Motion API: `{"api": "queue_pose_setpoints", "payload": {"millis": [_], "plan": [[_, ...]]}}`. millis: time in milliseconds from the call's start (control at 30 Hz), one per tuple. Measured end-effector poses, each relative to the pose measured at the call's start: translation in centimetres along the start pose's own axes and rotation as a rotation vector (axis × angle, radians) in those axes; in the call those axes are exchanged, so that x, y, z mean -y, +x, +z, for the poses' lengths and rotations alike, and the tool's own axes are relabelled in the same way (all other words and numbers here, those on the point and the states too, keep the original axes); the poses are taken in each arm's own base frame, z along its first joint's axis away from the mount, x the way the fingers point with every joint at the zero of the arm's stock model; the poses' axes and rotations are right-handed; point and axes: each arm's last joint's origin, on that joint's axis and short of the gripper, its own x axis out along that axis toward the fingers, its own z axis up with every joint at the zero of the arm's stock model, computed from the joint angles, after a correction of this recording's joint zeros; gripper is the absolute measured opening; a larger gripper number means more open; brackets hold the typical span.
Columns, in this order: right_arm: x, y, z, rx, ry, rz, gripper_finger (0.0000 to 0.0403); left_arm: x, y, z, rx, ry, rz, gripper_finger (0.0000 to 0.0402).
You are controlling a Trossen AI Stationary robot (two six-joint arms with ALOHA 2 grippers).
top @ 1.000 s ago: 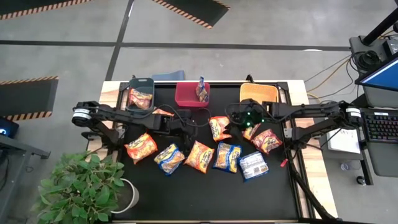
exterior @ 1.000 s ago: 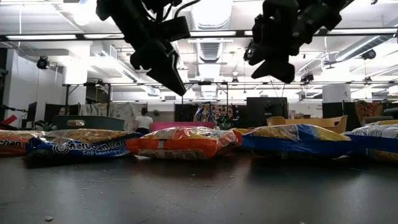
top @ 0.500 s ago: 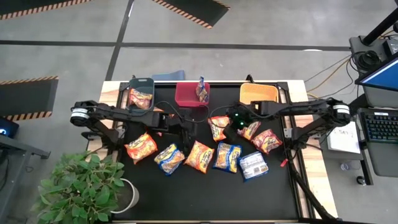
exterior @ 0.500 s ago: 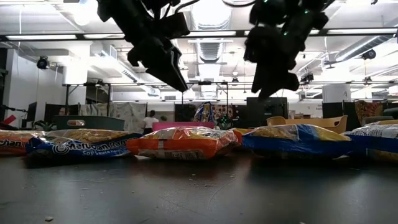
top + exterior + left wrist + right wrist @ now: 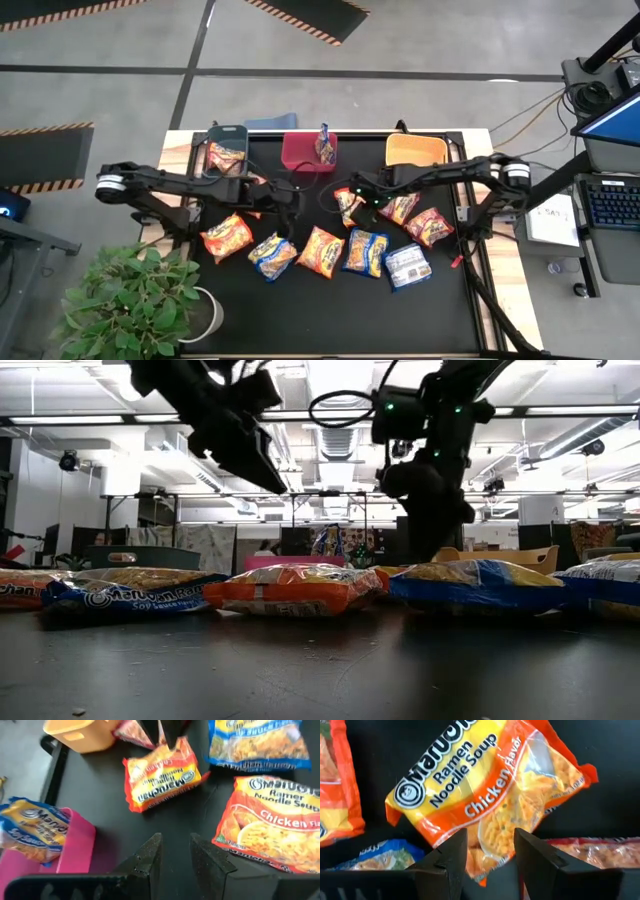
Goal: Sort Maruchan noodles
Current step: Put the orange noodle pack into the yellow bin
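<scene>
The right gripper (image 5: pixel 352 198) hovers right over an orange chicken packet (image 5: pixel 349 205), just in front of the red bin (image 5: pixel 306 153). Its fingers are parted, straddling one end and not yet clenched on the wrapper. The print reads "Ramen Noodle Soup, Chicken Flavor".

The risk: the crinkly film is slick and flat, so closing jaws might only pinch a corner and let the packet slip, or shove it into the red packet (image 5: pixel 402 208) beside it.

The left gripper (image 5: pixel 283 204) waits just left of it, fingers apart and empty. A blue packet (image 5: pixel 324 143) stands in the red bin.
</scene>
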Motion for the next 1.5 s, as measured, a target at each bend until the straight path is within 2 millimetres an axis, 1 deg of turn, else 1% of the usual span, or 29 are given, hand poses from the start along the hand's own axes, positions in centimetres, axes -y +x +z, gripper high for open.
{"api": "queue_pose_setpoints", "payload": {"millis": [100, 233, 367, 433, 533, 600, 667, 767, 900, 1000, 1167, 1300, 1500], "plan": [[-0.2, 0.9, 0.5, -0.018, -0.009, -0.009, 0.0127, -0.2, -1.1, -0.3, 0.052, -0.013, 0.017, 0.0082], [-0.6, 2.2, 1.1, -0.044, -0.024, -0.022, 0.008, -0.4, -2.2, -0.6, 0.125, -0.029, 0.04, 0.0082], [-1.1, 3.2, 2.1, -0.023, -0.035, -0.014, 0.0032, -0.3, -2.7, -1.2, 0.164, -0.037, 0.051, 0.0082], [-1.7, 3.5, 2.8, 0.029, -0.054, 0.013, 0.0015, -0.2, -2.7, -1.6, 0.168, -0.038, 0.052, 0.0082], [-2.8, 3.3, 3.9, 0.131, -0.11, 0.069, 0.001, -0.1, -2.6, -1.9, 0.168, -0.039, 0.052, 0.0082], [-3.1, 2.5, 4.4, 0.181, -0.143, 0.093, 0.0009, -0.1, -2.5, -2.0, 0.164, -0.05, 0.05, 0.0082], [-3.3, 1.1, 4.9, 0.232, -0.159, 0.112, 0.0009, 0.0, -2.4, -2.0, 0.162, -0.069, 0.048, 0.0082], [-3.1, -0.1, 4.8, 0.258, -0.187, 0.113, 0.0009, 0.1, -1.9, -2.2, 0.14, -0.099, 0.04, 0.0082], [-2.9, -1.6, 4.3, 0.284, -0.223, 0.124, 0.0009, 0.4, -0.9, -2.5, 0.105, -0.147, 0.029, 0.0082], [-2.6, -2.1, 3.6, 0.292, -0.239, 0.123, 0.0009, 0.7, 0.1, -2.8, 0.072, -0.183, 0.021, 0.0082], [-1.9, -1.7, 2.6, 0.293, -0.233, 0.121, 0.0009, 1.3, 2.3, -3.4, 0.017, -0.218, 0.011, 0.0082], [-1.2, -0.5, 1.9, 0.287, -0.219, 0.117, 0.0009, 1.7, 4.3, -3.5, 0.043, -0.225, 0.015, 0.0082], [-0.2, 0.4, 1.9, 0.316, -0.153, 0.13, 0.0013, 2.2, 6.6, -3.6, 0.086, -0.234, 0.021, 0.0082]]}}
